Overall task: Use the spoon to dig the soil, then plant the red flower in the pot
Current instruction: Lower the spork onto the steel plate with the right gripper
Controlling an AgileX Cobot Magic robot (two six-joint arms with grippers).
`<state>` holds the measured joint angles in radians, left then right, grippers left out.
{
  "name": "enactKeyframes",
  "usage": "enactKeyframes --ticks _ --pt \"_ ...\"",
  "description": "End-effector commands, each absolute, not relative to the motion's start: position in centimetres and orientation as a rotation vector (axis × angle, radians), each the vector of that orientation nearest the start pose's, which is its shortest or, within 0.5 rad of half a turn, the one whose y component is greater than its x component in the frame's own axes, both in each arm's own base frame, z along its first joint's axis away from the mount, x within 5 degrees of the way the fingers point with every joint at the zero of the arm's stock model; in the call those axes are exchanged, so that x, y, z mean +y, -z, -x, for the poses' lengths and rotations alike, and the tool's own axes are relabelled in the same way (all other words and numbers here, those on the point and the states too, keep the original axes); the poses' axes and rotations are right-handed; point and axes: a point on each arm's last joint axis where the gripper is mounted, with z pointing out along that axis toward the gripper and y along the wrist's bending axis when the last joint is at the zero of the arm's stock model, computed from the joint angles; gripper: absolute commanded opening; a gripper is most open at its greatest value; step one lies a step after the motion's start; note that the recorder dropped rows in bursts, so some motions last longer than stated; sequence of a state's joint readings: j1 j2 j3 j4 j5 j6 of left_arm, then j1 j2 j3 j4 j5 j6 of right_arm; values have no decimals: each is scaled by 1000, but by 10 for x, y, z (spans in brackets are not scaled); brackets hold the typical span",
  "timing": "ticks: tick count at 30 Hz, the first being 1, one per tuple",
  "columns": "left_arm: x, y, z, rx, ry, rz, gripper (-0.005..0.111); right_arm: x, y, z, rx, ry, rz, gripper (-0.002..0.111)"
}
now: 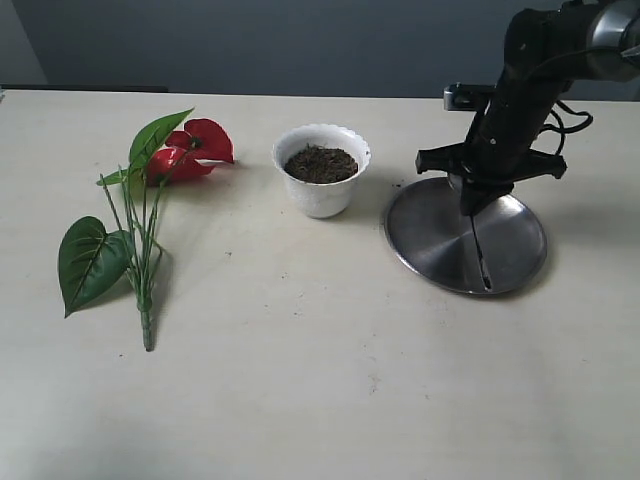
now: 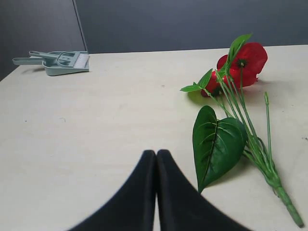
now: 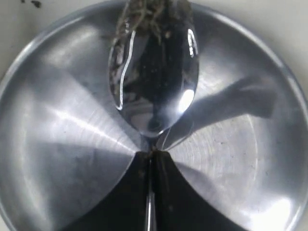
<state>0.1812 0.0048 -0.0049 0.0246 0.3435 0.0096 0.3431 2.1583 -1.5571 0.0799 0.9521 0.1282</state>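
Left end effector (image 2: pixel 156 153) has its two black fingers pressed tight together with nothing between them, held well up over the bare counter (image 1: pixel 300 380). Just beside it in the left wrist view is the red flower (image 1: pixel 200 145) (image 2: pixel 240 62), lying flat on the counter on the left, bloom toward the back and stems pointing at the near edge. Middle of the counter is the pot (image 1: pixel 322 195), upright and full of soil (image 1: pixel 320 163). Further right, the right end effector (image 1: pixel 478 200) (image 3: pixel 151 156) is pinching the spoon (image 1: pixel 481 250) (image 3: pixel 154 82) by its thin handle over the round steel plate (image 1: pixel 420 250) (image 3: pixel 57 144). Some crumbs and fibres of soil cling to the spoon's tip.
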Motion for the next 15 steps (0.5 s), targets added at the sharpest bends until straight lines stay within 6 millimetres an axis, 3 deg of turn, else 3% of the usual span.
enactKeyframes --ticks 1,15 --pt "10 -183 -53 1815 -157 137 0 152 -139 -402 3019 -133 269 -1" --pt "10 -183 -53 1815 -157 137 0 153 -119 -406 3027 -125 265 -1"
